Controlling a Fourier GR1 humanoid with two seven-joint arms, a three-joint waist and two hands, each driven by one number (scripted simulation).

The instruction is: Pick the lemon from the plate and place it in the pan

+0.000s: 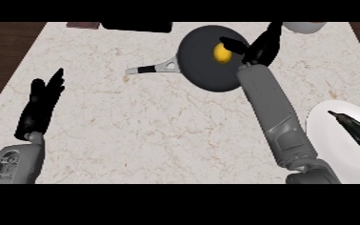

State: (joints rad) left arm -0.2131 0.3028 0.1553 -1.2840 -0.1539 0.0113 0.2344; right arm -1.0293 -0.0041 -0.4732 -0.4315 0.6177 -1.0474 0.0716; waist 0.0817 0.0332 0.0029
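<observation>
yellow oval lemon [222,54] lies inside the dark grey round metal pan [200,71], toward its far right side. the black right hand [259,50] hangs over the pan's right rim, released, fingers spread, thumb just above the lemon. the black left hand [42,100] rests open well left of the pan, over the pale marble bench [141,124]. a white round plate [327,131] sits right of the pan.

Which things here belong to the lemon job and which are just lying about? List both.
Job: lemon, lying in the pan; white plate at the right edge; right hand beside the lemon.
Lying about: dark thing on the plate; black object and white dish at the back edge; left hand, resting open at the left.
</observation>
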